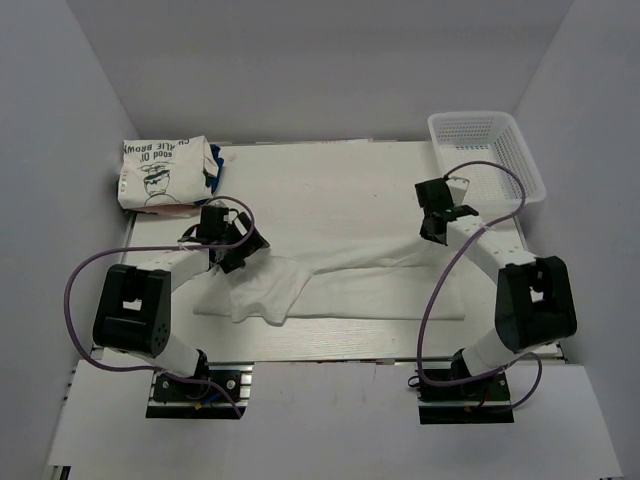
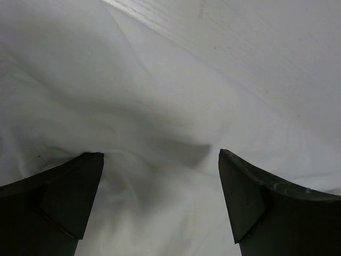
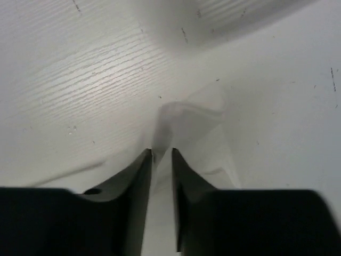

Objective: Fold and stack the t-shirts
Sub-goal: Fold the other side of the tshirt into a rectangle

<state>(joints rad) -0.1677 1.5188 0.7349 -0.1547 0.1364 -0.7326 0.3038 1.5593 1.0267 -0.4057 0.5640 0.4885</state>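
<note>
- The loose tee (image 1: 350, 290) lies across the middle of the counter (image 1: 330, 185). It is bunched at lower left, with a raised ridge running toward the right.
- The right tool (image 1: 432, 235) sits at the right end of that ridge. In the right wrist view, the right tool (image 3: 161, 154) has its jaws nearly together, pinching a peak of the loose tee (image 3: 186, 114).
- The left tool (image 1: 247, 255) is over the bunched left part of the cloth.
- In the left wrist view, the left tool (image 2: 160, 160) has its jaws spread wide. It is low over the rumpled loose tee (image 2: 106, 80) and holds nothing. Bare counter (image 2: 256, 42) shows at upper right.
- A folded tee (image 1: 160, 175) with a black line drawing rests at the upper left of the counter, well apart from the loose one.
- A white mesh basket (image 1: 487, 150) stands at upper right, behind the right tool.
</note>
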